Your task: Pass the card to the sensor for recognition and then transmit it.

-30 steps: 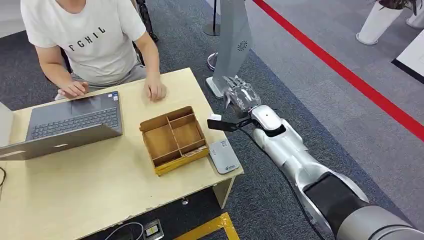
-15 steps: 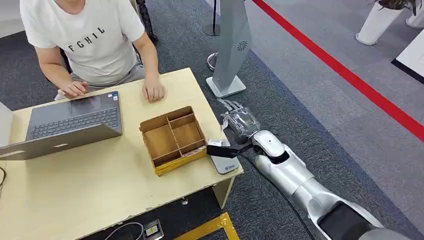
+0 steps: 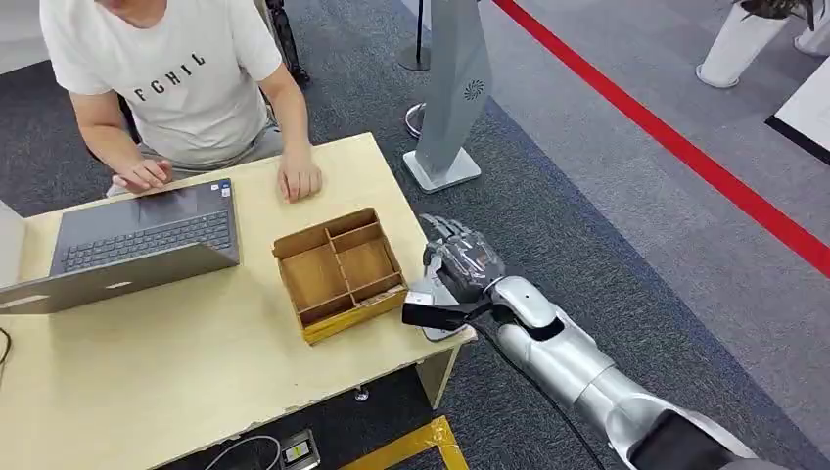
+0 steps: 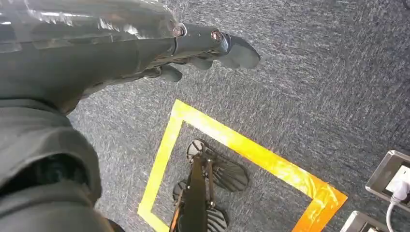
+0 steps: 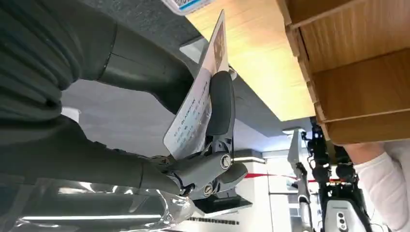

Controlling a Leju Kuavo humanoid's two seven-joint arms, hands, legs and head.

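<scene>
Right hand (image 3: 460,262) fingers (image 5: 220,104) pinch the flat printed card (image 5: 196,108) above the rounded grey sensor (image 3: 440,328).

Left hand (image 4: 193,46) hung over grey carpet (image 4: 314,72), dark fingers (image 4: 239,50) loosely curled, nothing in them. Yellow floor tape (image 4: 241,147) formed a corner outline on the carpet. Inside the outline sat a dark stand foot (image 4: 208,186) with rounded pads. Near the frame corner, a metal floor socket box (image 4: 389,176) held a white plug and cable (image 4: 394,198).
</scene>
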